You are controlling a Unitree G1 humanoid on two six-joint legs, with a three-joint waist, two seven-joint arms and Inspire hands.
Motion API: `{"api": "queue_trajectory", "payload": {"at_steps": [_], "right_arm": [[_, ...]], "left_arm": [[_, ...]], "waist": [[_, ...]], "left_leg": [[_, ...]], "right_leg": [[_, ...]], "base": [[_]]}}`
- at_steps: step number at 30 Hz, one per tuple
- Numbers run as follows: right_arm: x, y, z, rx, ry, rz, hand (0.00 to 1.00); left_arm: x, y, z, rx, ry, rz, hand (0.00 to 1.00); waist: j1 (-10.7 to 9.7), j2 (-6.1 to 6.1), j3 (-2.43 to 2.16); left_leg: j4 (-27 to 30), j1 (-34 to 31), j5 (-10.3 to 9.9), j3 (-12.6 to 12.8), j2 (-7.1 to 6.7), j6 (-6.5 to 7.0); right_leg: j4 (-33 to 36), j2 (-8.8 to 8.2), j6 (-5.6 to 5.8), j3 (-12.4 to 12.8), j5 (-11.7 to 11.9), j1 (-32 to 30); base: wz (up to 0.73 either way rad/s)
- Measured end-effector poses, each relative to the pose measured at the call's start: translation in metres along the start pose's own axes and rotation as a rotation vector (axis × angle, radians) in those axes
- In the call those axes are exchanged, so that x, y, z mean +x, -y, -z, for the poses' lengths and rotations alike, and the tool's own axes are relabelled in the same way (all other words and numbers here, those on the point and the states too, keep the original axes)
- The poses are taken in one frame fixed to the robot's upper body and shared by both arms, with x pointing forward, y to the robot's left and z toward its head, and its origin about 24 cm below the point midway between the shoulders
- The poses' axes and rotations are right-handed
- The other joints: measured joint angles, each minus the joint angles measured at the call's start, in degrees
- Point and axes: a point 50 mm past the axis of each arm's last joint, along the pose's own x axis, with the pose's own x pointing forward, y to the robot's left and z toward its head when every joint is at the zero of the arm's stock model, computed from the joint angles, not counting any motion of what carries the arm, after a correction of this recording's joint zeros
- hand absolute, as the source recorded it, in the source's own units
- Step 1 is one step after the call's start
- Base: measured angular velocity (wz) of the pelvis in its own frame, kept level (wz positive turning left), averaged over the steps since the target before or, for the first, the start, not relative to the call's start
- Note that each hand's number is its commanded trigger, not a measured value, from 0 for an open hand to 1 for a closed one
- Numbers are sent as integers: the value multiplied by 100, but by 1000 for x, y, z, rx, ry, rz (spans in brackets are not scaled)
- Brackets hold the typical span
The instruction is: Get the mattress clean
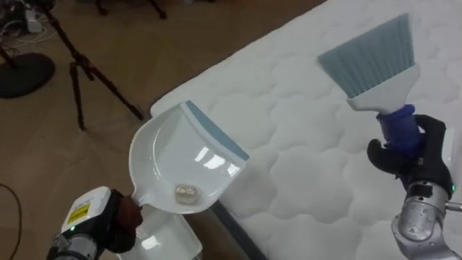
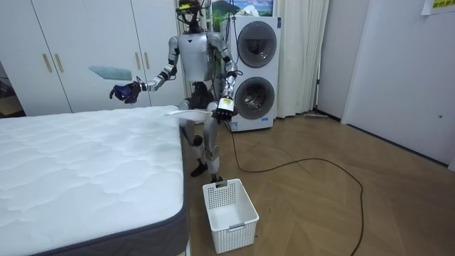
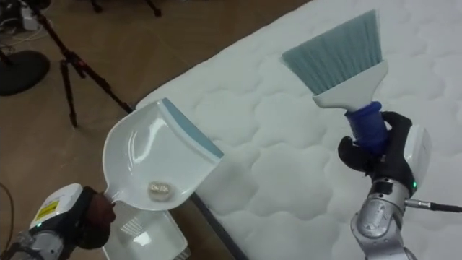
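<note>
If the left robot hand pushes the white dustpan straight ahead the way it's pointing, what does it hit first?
Probably the white quilted mattress: the left robot hand aims the white plastic dustpan at its near corner. Whether the lip strikes the side or slides on top is unclear.

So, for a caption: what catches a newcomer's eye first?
The white dustpan with a grey-blue lip, in the left robot hand at the corner of the white quilted mattress, holds a small pale lump. The blue-handled brush with grey-blue bristles is raised in the right robot hand above that mattress.
</note>
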Motion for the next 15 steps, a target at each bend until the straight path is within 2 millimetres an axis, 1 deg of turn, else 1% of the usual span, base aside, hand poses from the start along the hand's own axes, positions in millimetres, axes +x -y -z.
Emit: {"api": "queue_trajectory", "payload": {"at_steps": [1, 2, 3, 4, 5, 6, 7, 8, 9, 10, 11, 12, 15], "right_arm": [[0, 0, 0, 1, 1, 6, 0], [-1, 1, 1, 1, 0, 11, 0], [-3, 1, 3, -2, -8, 18, 0], [-6, 2, 6, -5, -19, 25, 0], [-7, 2, 8, -7, -25, 27, 0], [-11, 3, 12, -12, -39, 28, 0], [-14, 4, 17, -19, -53, 28, 0], [-15, 4, 18, -21, -57, 27, 0], [-16, 4, 18, -19, -62, 26, 0], [-16, 4, 18, -17, -63, 27, 0], [-16, 4, 19, -18, -64, 28, 0], [-17, 4, 20, -18, -70, 28, 0], [-21, 3, 24, -15, -89, 21, 0]], "left_arm": [[0, 1, -1, -3, 3, 0, 100], [0, 1, -1, -5, 4, 1, 100], [0, 1, -2, -7, 5, 1, 100], [0, 2, -3, -10, 6, 2, 100], [0, 3, -3, -13, 7, 3, 100], [0, 3, -4, -15, 9, 3, 100], [1, 3, -5, -16, 11, 3, 100], [1, 3, -4, -17, 11, 3, 100], [1, 3, -4, -17, 9, 4, 100], [1, 3, -4, -16, 9, 4, 100], [1, 3, -4, -16, 9, 4, 100], [1, 2, -4, -16, 9, 3, 100], [1, 1, -3, -15, 9, 0, 100]], "waist": [[5, 0, -9], [9, 1, -10], [-8, -1, -13], [-20, -16, -10], [-45, -27, -9], [-104, -63, 4], [-107, -81, 7], [-84, -83, 9], [-15, -83, 13], [-13, -84, 13], [-31, -83, 13], [-26, -79, 12], [121, -77, 18]], "left_leg": [[36, -82, 30, 1, -4, -6], [63, -135, 48, 5, -10, -9], [104, -207, 90, 9, -28, -6], [96, -267, 149, 51, -29, -1], [84, -289, 183, 92, -28, 9], [70, -345, 261, 470, 53, 79], [93, -392, 296, 990, 229, 166], [96, -416, 285, 1103, 267, 190], [108, -426, 263, 1094, 245, 197], [83, -427, 281, 943, 136, 198], [77, -428, 296, 897, 67, 203], [81, -425, 314, 846, 51, 220], [85, -430, 315, 784, -42, 247]], "right_leg": [[-12, 5, -23, -146, -16, 28], [-15, 6, -35, -208, -31, 33], [-11, 10, -54, -350, -72, 37], [-14, 6, -61, -488, -92, 32], [-15, -2, -53, -564, -116, 35], [-3, -49, -34, -733, -199, 32], [74, -92, -17, -850, -269, 32], [125, -94, -11, -877, -300, 21], [194, -50, -12, -827, -330, -13], [195, -6, -41, -707, -360, -17], [205, -4, -48, -700, -382, -10], [220, -19, -40, -707, -409, -5], [226, -36, -17, -698, -429, 14]], "base": [[44], [52], [60], [64], [72], [78], [71], [38], [30], [38], [51], [33], [21]]}}
